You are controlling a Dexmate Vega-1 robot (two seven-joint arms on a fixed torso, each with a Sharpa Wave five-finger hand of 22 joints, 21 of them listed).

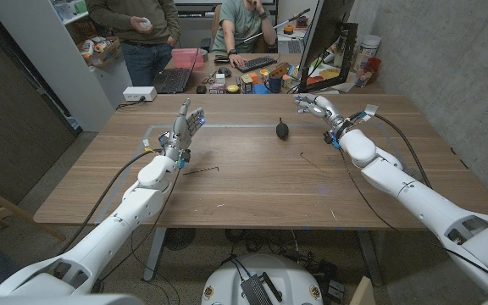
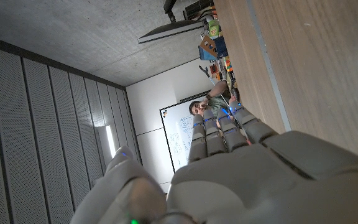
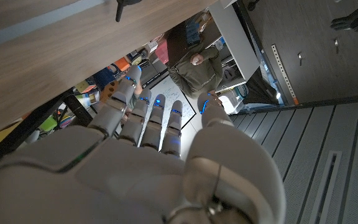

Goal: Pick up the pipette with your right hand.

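The pipette [image 1: 282,130], a small dark thing with a black bulb, lies on the wooden table [image 1: 252,191] at its far middle; its dark shape also shows in the right wrist view [image 3: 124,7]. My right hand [image 1: 316,105] hovers to the right of it and a little farther back, fingers stretched apart and holding nothing; they are spread the same way in the right wrist view [image 3: 148,124]. My left hand [image 1: 185,125] stands at the far left, fingers forward and apart, empty, well left of the pipette, and its palm side shows in the left wrist view [image 2: 241,162].
A thin dark rod [image 1: 202,171] lies near my left forearm. Behind the table stands a second desk with a laptop [image 1: 173,80], keyboard [image 1: 257,63], monitor [image 1: 322,38] and small clutter. Two people [image 1: 142,30] are there. A white box [image 1: 140,93] sits at the far left.
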